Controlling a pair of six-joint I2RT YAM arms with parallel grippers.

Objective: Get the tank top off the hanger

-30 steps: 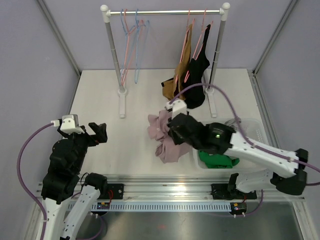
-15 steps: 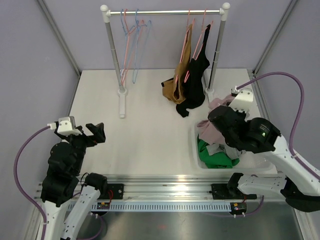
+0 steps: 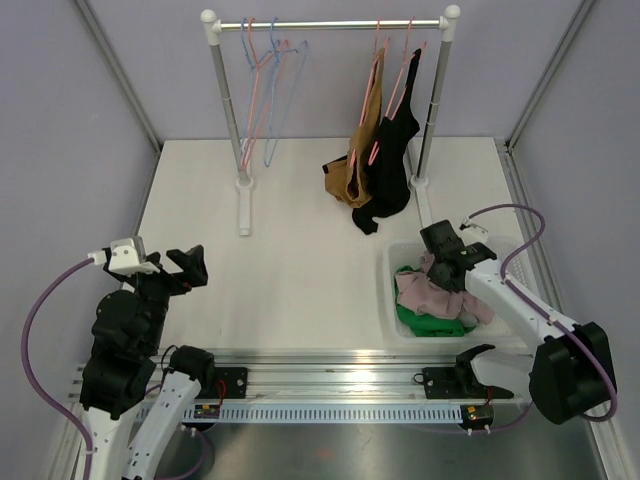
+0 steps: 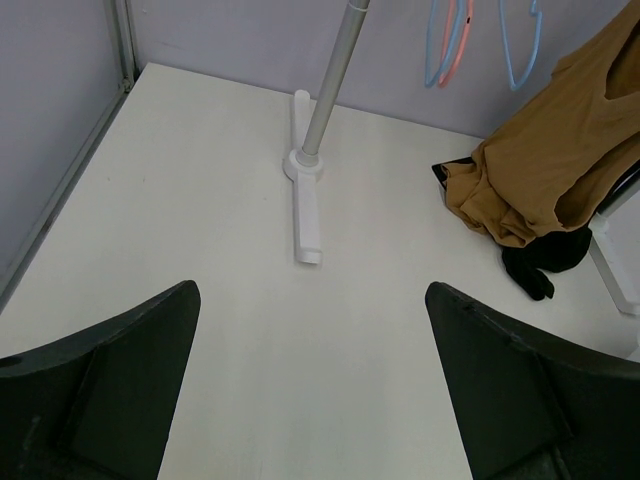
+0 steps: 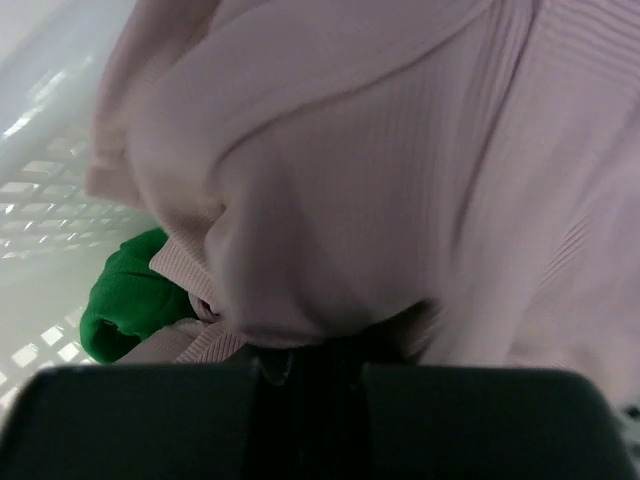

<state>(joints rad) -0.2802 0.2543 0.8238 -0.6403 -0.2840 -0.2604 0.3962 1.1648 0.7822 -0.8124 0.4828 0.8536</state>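
In bin (image 3: 389, 300), right tool (image 3: 442, 268) pinches pink top (image 3: 425, 292) — green cloth (image 3: 430, 322) beneath, left tool (image 3: 190, 268) spread

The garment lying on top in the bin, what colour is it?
Pale pink. The garment has a fine ribbed knit, and the right wrist view shows it best.

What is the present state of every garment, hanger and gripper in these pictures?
left gripper, open, holding nothing
right gripper, shut on the pink tank top, down in the bin
pink tank top, off any hanger, lying in the bin on the green garment
brown top, on a hanger on the rail
black top, on a hanger on the rail
empty hangers, hanging on the rail
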